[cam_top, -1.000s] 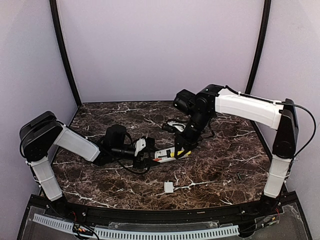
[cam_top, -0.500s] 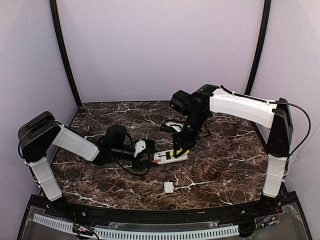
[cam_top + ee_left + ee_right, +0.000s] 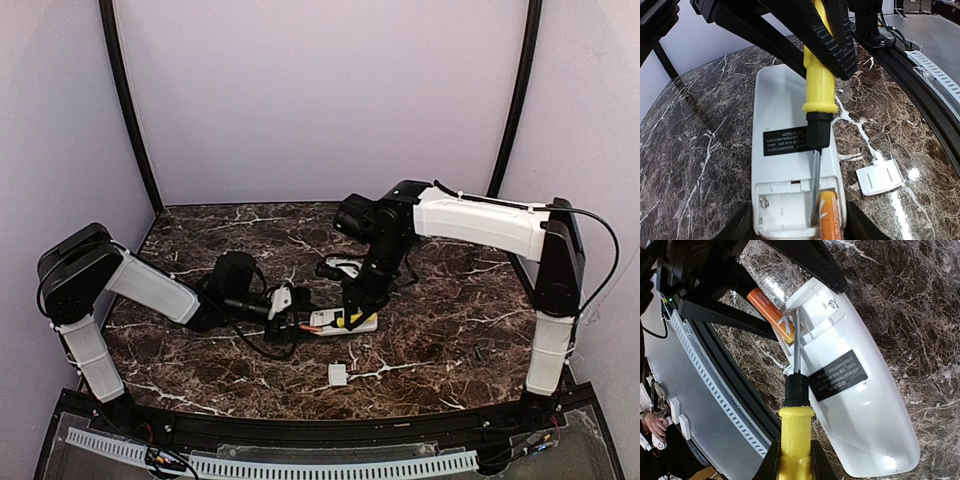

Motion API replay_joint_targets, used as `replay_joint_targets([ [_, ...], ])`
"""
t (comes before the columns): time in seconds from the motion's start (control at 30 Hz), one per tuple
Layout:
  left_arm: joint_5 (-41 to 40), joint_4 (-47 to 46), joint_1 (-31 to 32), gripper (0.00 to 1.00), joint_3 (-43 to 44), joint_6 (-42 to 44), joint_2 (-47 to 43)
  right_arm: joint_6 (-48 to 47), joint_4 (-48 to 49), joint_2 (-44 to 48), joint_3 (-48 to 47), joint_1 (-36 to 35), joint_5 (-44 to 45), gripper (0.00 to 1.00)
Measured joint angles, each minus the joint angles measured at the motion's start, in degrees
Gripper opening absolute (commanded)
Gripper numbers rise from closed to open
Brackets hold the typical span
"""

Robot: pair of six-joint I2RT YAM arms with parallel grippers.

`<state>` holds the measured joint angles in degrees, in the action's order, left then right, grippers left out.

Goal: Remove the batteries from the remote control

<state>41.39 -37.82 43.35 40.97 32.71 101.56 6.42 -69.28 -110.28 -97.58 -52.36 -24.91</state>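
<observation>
Seen from above, two robot arms meet at the centre of a dark marbled table (image 3: 450,330). The remote (image 3: 785,105) is held above the table there, back side up, with its label showing and its battery compartment uncovered.

The left gripper (image 3: 800,234) clamps the compartment end, one finger on each long side. We judge that this pins the remote so it cannot slide while it is pried. The right gripper (image 3: 795,462) is closed around the yellow handle of a screwdriver (image 3: 795,437). The tool is slanted so that its thin shaft reaches into the compartment, with the tip beside the one battery (image 3: 771,312) we can see, an orange one. We take this for a levering hold, meant to tip the battery out of its slot. The neighbouring slot looks empty, and no second battery shows in any view.

In the overhead view the remote's long axis runs nearly left to right, with the compartment end toward the left. In the left wrist view it runs bottom to top, with the compartment at the bottom edge. In the right wrist view it runs from upper left to lower right. There the battery lies roughly along that axis, and its outer end juts past the remote toward the upper left.

A small white cover (image 3: 337,375) lies apart on the table, at the lower centre of the overhead view.
</observation>
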Motion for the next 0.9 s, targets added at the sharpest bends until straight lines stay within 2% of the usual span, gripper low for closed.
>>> replay_joint_targets([
  [0.4, 3.80, -4.09, 0.00, 0.20, 1.25, -0.87, 4.20, 1.40, -1.57, 0.02, 0.07, -0.13, 0.07, 0.00],
  [0.9, 4.57, -9.62, 0.02, 0.20, 1.40, -2.40, 6.56, 1.84, -0.09, 0.79, 1.01, -0.57, -3.48, 0.00],
])
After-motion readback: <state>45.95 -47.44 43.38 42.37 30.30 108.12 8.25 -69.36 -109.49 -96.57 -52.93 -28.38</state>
